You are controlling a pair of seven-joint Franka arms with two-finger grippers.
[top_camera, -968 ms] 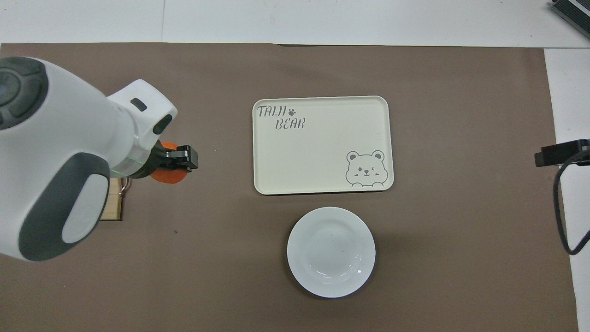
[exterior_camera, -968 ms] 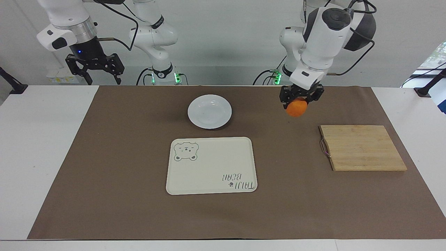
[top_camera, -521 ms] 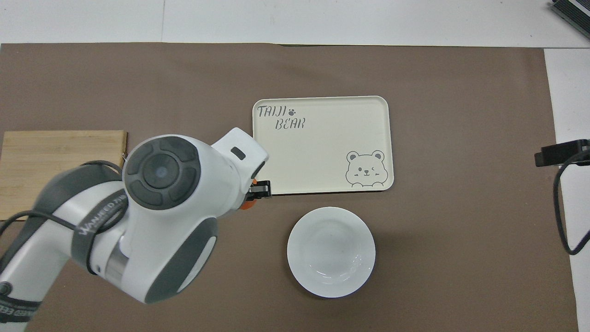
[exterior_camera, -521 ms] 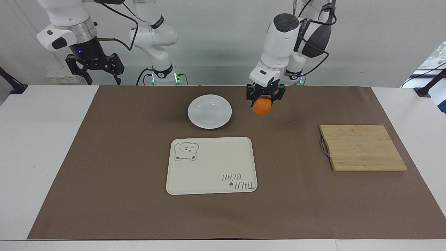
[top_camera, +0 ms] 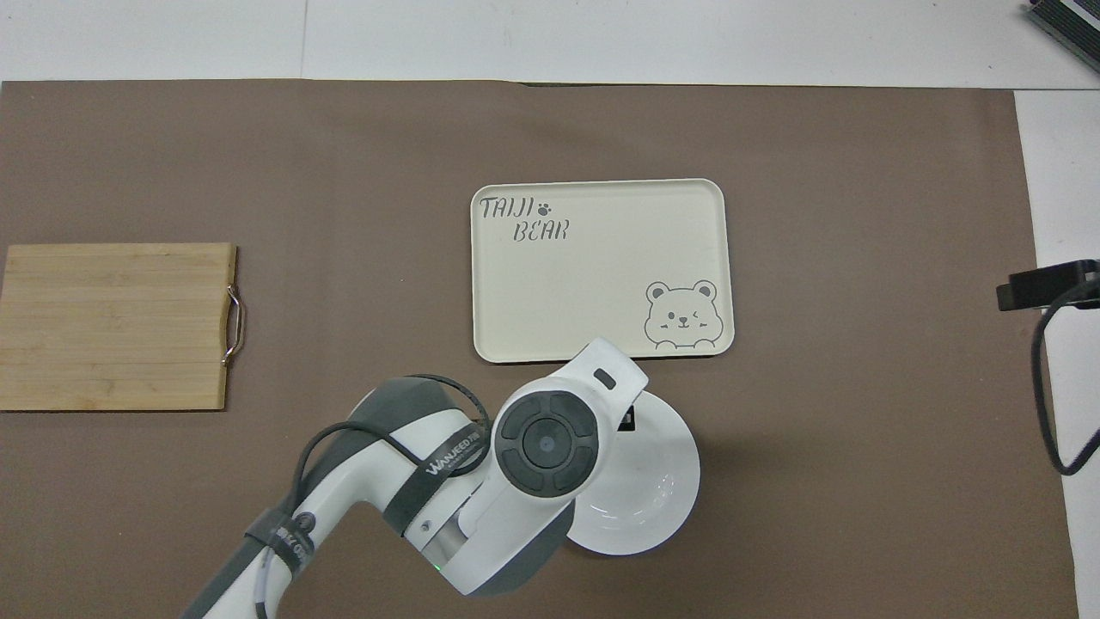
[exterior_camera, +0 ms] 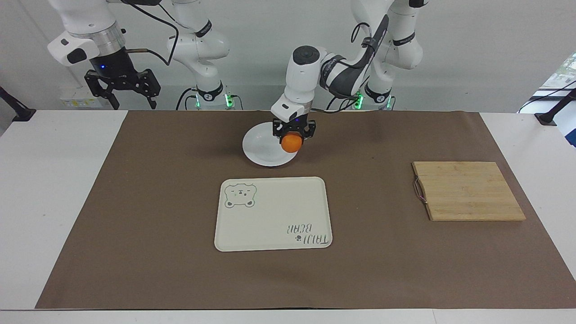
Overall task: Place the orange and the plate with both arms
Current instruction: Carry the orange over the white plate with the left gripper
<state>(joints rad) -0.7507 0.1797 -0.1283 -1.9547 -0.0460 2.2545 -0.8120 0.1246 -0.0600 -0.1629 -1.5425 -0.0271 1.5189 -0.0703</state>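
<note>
Facing view: left hand (exterior_camera: pixel 292 131) clamped on the orange (exterior_camera: pixel 291 142), over the plate (exterior_camera: pixel 263 150) near the counter's robot edge; not released yet. Right hand (exterior_camera: pixel 122 87) waits, fingers apart. Overhead: arm hides the orange; plate's move looks undone.

A plain pale grey wall (exterior_camera: pixel 279 54) is backing the white bench (exterior_camera: pixel 58 189); daylight is showing through a window (exterior_camera: pixel 562 72).
</note>
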